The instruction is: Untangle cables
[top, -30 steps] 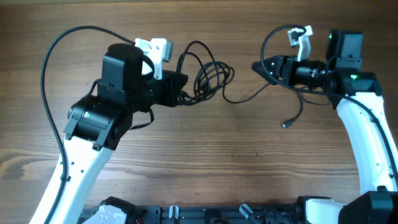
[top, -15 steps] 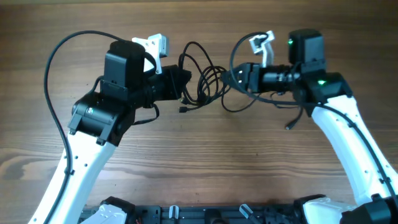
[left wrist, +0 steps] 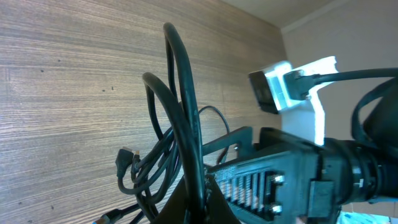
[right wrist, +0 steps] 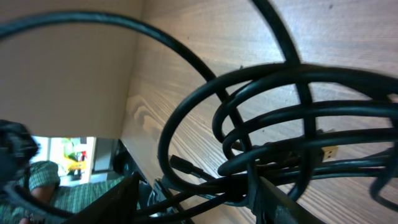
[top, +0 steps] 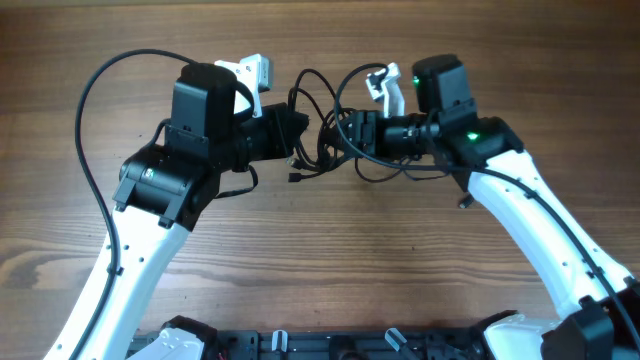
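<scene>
The cables (top: 322,108) are a bundle of thin black loops held off the table between my two grippers. My left gripper (top: 300,135) is shut on a strand at the bundle's left side; in the left wrist view (left wrist: 202,202) the cables (left wrist: 180,93) rise from its jaws. My right gripper (top: 343,133) is pushed into the bundle from the right. In the right wrist view (right wrist: 196,199) its fingers are spread apart with several cable strands (right wrist: 280,118) between them. A plug end (top: 297,177) hangs below the bundle.
A loose cable tail runs right under my right arm and ends in a plug (top: 463,202) on the wooden table (top: 330,260). The thick arm cable (top: 95,120) arcs at the left. The robot base (top: 330,345) lines the front edge.
My right arm has swung left from the table's right side up to the bundle, so its open fingers now straddle strands. My left gripper kept its hold and barely moved.
</scene>
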Robot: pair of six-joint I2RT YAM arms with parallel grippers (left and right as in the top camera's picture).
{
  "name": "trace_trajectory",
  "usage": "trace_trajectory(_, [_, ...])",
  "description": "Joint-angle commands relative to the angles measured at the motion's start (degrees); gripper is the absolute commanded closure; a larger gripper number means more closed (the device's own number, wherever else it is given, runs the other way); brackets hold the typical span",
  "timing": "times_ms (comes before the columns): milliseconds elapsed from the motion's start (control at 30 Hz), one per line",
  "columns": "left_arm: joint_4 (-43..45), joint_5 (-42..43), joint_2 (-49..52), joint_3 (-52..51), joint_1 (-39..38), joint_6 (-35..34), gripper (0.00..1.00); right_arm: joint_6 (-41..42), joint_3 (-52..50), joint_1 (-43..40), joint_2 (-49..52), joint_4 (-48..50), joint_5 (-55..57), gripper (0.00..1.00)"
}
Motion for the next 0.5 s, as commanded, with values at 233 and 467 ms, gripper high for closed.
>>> trace_trajectory(233, [-0.5,1.3,-0.2,0.2,0.2,-0.6,0.96,2.2,0.9,0.9,5.0,5.3,0.3,0.41])
trace_trajectory(467, [-0.5,1.4,-0.2,0.2,0.2,-1.6,0.96,6.3,0.9,1.7,8.3,14.1,2.8,0.41])
